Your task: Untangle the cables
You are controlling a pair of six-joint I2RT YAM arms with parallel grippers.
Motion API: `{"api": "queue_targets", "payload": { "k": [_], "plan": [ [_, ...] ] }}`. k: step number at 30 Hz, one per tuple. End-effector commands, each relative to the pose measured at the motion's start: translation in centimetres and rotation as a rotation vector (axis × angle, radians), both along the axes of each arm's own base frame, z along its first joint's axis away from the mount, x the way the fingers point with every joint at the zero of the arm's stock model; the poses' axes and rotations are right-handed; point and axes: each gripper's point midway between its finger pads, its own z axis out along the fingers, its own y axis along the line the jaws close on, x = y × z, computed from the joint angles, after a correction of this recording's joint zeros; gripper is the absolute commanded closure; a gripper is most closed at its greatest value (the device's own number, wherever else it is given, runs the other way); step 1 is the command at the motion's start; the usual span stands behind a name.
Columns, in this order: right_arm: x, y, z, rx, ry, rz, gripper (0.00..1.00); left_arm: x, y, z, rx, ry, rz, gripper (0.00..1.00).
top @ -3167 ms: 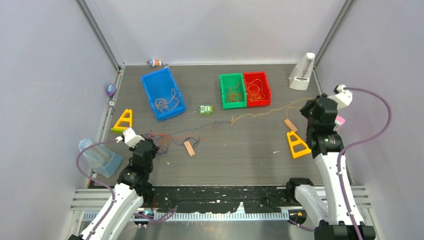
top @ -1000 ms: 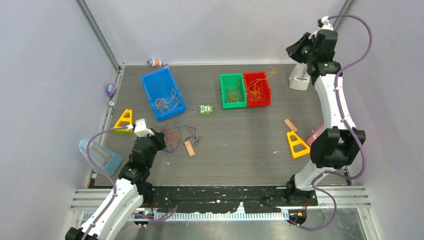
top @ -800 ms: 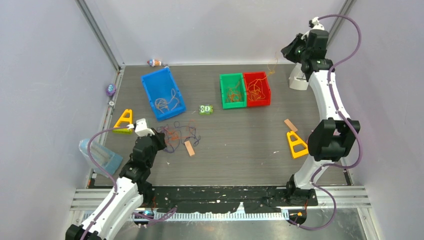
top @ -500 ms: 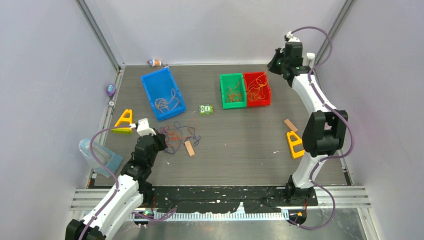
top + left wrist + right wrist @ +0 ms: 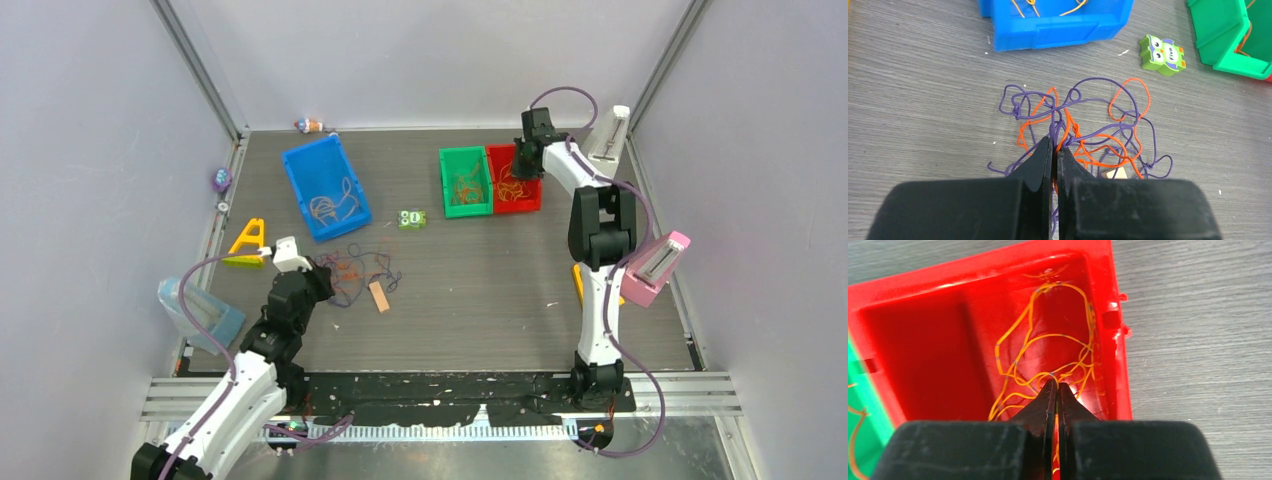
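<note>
Three plastic bins stand toward the far side of the table [image 5: 480, 300]. The blue bin [image 5: 326, 187], set askew, holds a few loose orange-yellow loops [image 5: 335, 205]. The green bin [image 5: 465, 181] and red bin [image 5: 513, 178] touch side by side, and the green one has a small orange heap [image 5: 467, 188] in it. In the red bin lies the yellow cable [image 5: 1048, 352], thin as thread with faint dark bands along it, coiled on the glossy bottom. The right fingers [image 5: 1052, 390] reach down into that bin, clenched on a strand of it.

Out on the bare table by the left arm sits the tangle [image 5: 1083, 130], purple and orange cables looped and knotted through one another. The left fingers [image 5: 1049, 150] are pinched tight on its middle, though I can't make out which strands run between the tips.

A wooden block [image 5: 1113, 173] shows only a pale corner under the tangle from the left wrist. A yellow triangle [image 5: 247, 241] lies near the left edge. A second triangle [image 5: 577, 284] is mostly hidden behind the right arm. The right wrist view cuts the green bin down to a sliver.

A flat green owl tile [image 5: 1162, 54] marked "Five" lies between the blue and green bins. The table is grey with a fine wood grain
</note>
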Motion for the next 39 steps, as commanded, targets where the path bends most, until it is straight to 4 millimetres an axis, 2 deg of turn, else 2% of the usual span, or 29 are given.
{"api": "queue_targets", "payload": {
  "k": [1, 3, 5, 7, 11, 12, 17, 18, 19, 20, 21, 22, 23, 24, 25, 27, 28, 29, 30, 32, 35, 39],
  "plan": [
    [0.1, -0.7, 1.3, -0.092, 0.027, -0.004, 0.95, 0.7, -1.7, 2.0, -0.027, -0.071, -0.085, 1.00],
    [0.1, -0.3, 1.3, -0.101, 0.028, 0.015, 0.92, 0.7, -2.8, 2.1, -0.027, -0.069, -0.154, 1.00],
    [0.0, 0.0, 2.2, -0.093, 0.010, 0.024, 0.86, 0.7, -3.5, 2.1, -0.026, -0.057, -0.198, 1.00],
    [-0.1, 0.1, 4.1, -0.088, -0.032, 0.023, 0.75, 0.7, -3.9, 2.0, -0.028, -0.049, -0.217, 1.00],
    [-1.0, 0.3, 9.1, -0.079, -0.144, 0.017, 0.59, 0.6, -4.2, 2.1, -0.032, -0.056, -0.236, 1.00],
    [-1.6, 0.2, 10.9, -0.079, -0.184, 0.010, 0.54, 0.6, -4.2, 2.1, -0.034, -0.060, -0.237, 1.00],
    [-4.7, 0.7, 16.4, -0.093, -0.294, 0.010, 0.36, 0.6, -4.6, 2.3, -0.035, -0.064, -0.259, 1.00],
    [-5.4, 1.2, 16.1, -0.095, -0.289, 0.023, 0.25, 0.6, -4.6, 2.3, -0.035, -0.065, -0.262, 1.00],
    [-6.0, 1.4, 17.1, -0.088, -0.311, 0.025, 0.19, 0.6, -4.7, 2.3, -0.036, -0.065, -0.265, 1.00],
    [-6.7, 2.0, 16.6, -0.088, -0.301, 0.039, 0.09, 0.6, -4.7, 2.3, -0.038, -0.065, -0.267, 1.00],
    [-7.2, 2.3, 17.3, -0.079, -0.315, 0.049, 0.07, 0.5, -4.8, 2.3, -0.038, -0.065, -0.271, 1.00],
    [-7.9, 3.5, 16.7, -0.060, -0.304, 0.087, 0.05, 0.5, -4.8, 2.3, -0.039, -0.065, -0.274, 1.00],
    [-8.5, 4.2, 17.1, -0.046, -0.313, 0.118, 0.05, 0.5, -4.9, 2.3, -0.039, -0.067, -0.276, 1.00],
    [-9.3, 6.2, 16.4, -0.015, -0.303, 0.185, 0.05, 0.5, -4.9, 2.3, -0.040, -0.067, -0.277, 1.00],
    [-10.0, 7.3, 16.8, 0.000, -0.320, 0.228, 0.05, 0.5, -4.9, 2.3, -0.041, -0.067, -0.277, 1.00],
    [-12.4, 11.9, 15.6, 0.083, -0.307, 0.400, 0.05, 0.4, -4.9, 2.4, -0.041, -0.070, -0.278, 1.00],
    [-13.3, 14.5, 16.0, 0.110, -0.335, 0.476, 0.05, 0.4, -4.9, 2.4, -0.042, -0.072, -0.278, 1.00],
    [-14.4, 16.0, 15.3, 0.144, -0.322, 0.538, 0.05, 0.4, -4.9, 2.5, -0.042, -0.074, -0.278, 1.00],
    [-15.3, 18.1, 15.6, 0.164, -0.344, 0.600, 0.06, 0.4, -4.9, 2.5, -0.041, -0.075, -0.278, 1.00],
    [-16.9, 20.9, 14.8, 0.195, -0.333, 0.694, 0.08, 0.4, -4.9, 2.5, -0.040, -0.076, -0.279, 1.00],
    [-18.6, 23.7, 12.8, 0.216, -0.267, 0.769, 0.12, 0.4, -4.7, 2.5, -0.039, -0.077, -0.271, 1.00],
    [-21.1, 26.7, 9.1, 0.287, -0.160, 0.730, 0.20, 0.3, -4.6, 2.5, -0.038, -0.079, -0.263, 1.00]
  ]
}}
